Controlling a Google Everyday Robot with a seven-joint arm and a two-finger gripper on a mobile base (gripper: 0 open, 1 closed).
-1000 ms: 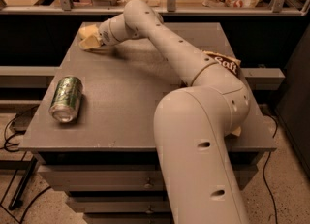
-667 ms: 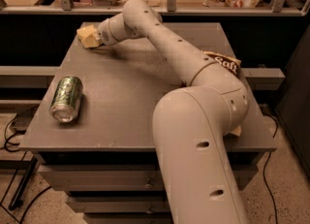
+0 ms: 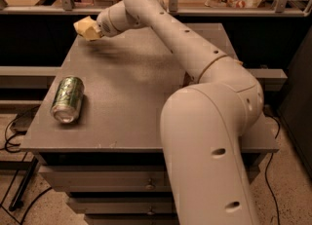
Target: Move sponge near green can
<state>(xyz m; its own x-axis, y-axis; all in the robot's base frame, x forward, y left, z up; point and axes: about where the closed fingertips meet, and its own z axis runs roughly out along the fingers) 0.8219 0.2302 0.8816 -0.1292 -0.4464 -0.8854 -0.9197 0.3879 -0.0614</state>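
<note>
Dim workroom, with a grey table (image 3: pixel 146 97) filling the middle and a shelf rail running behind it. Up at the far left corner of that table sits the sponge (image 3: pixel 84 25), pale yellow and blocky, at the very tip of the claw (image 3: pixel 89 29). Seemingly held clear of the surface, judging by the soft shadow on the table below and a little to the right. Claw clenched on the sponge, by the look of it, and reaching out leftward from a long pale arm (image 3: pixel 195 48) that crosses the table from the right.

Down by the near left edge lies the green can (image 3: pixel 67 99), tipped on its side, silver end turned toward the front. Long axis running roughly far to near, nearly in line with the table's left edge. Well apart from the sponge, with bare grey top between the two.

From the claw, then, the can lies toward the front and slightly left. Probably calls for a draw straight back along the left side of the table, then a lowering just beside the can. Worth keeping off the can's flank, since a nudge there could likely set it rolling.

By count: one sponge, one green can, one claw, one arm. Beyond them, drawers (image 3: pixel 146 185) under the table top and dark cables (image 3: pixel 12 136) on the floor at left.
</note>
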